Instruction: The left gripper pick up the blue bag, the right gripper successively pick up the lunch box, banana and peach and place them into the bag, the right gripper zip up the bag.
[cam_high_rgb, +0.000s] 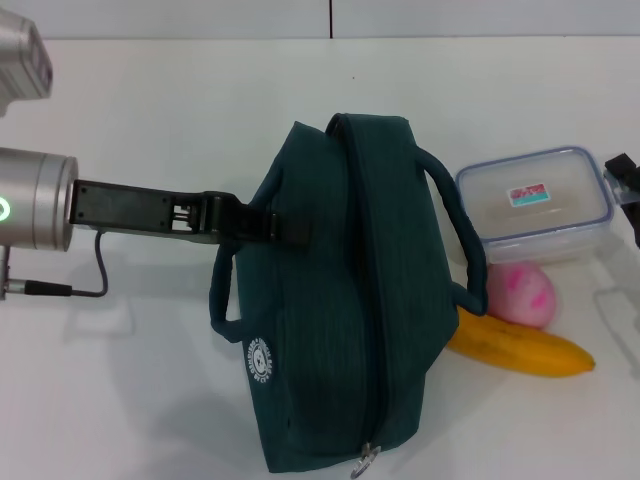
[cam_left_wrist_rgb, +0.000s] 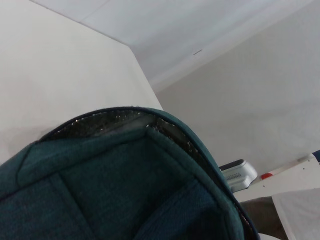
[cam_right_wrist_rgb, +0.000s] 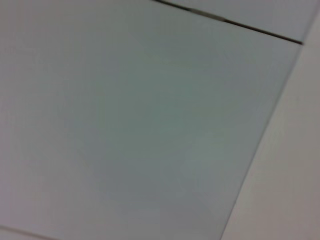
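The dark blue bag (cam_high_rgb: 340, 300) lies on the white table, zip line on top, with its zip pull (cam_high_rgb: 367, 460) at the near end. My left gripper (cam_high_rgb: 268, 227) reaches in from the left and is shut on the bag's side by a handle. The left wrist view shows the bag's rim (cam_left_wrist_rgb: 150, 150) with silver lining. The clear lunch box with a blue-rimmed lid (cam_high_rgb: 535, 205) sits to the right of the bag. In front of the lunch box are the pink peach (cam_high_rgb: 520, 293) and the yellow banana (cam_high_rgb: 520, 347). My right gripper (cam_high_rgb: 625, 180) shows only as a dark part at the right edge, beside the lunch box.
The white table (cam_high_rgb: 150, 380) stretches to the left and behind the bag. The bag's right handle (cam_high_rgb: 455, 215) arches toward the lunch box and peach. The right wrist view shows only a pale surface with a dark seam (cam_right_wrist_rgb: 225, 20).
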